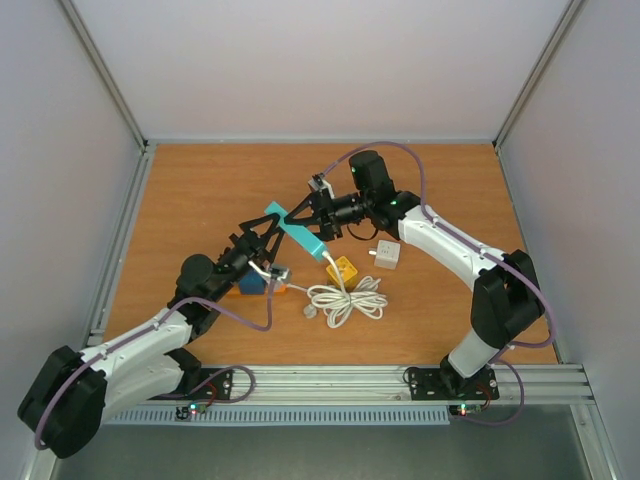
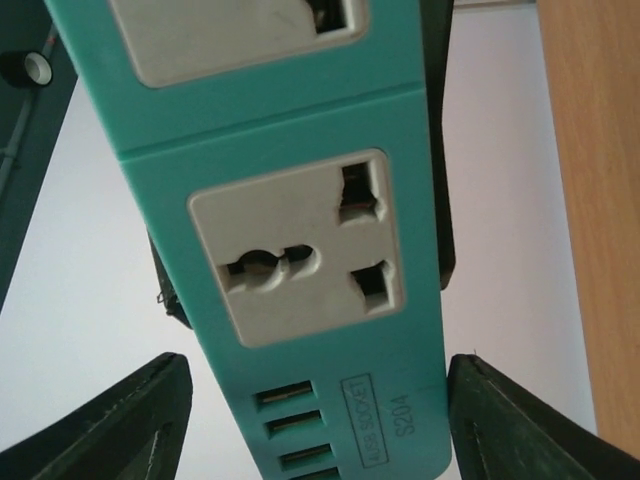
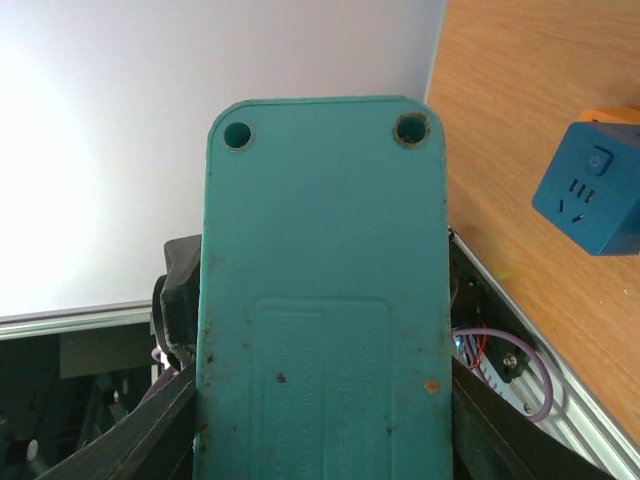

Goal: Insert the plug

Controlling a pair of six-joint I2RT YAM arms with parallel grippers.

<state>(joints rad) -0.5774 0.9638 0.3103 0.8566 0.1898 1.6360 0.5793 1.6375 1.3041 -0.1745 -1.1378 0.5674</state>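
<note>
Plug (image 1: 310, 312), small and white at the end of the coiled white cable (image 1: 350, 298), is seen lying flat on the wooden table (image 1: 200, 200), near the front rail and well apart from both grippers; its prongs cannot be made out. The cable is led up from the coil to the near-right end of the teal power strip (image 1: 312, 246), which is held clear of the table with its long axis running diagonally from far-left to near-right. The strip is clamped across its width by the right gripper (image 1: 308, 222), both fingers being pressed against its long edges in the right wrist view, where only its bare back (image 3: 320, 300) is shown. The socket face (image 2: 280, 130) is turned toward the left gripper (image 1: 268, 228), whose fingers are spread on either side of the strip, a strip of background being visible beside one finger (image 2: 130, 420). Two universal sockets (image 2: 300, 250), one partly cut off, are presented to that camera, with USB ports (image 2: 290, 425) below them. A blue cube socket (image 1: 252, 283), a yellow block (image 1: 342, 268) and a white adapter (image 1: 387, 255) are stood on the table beneath.
</note>
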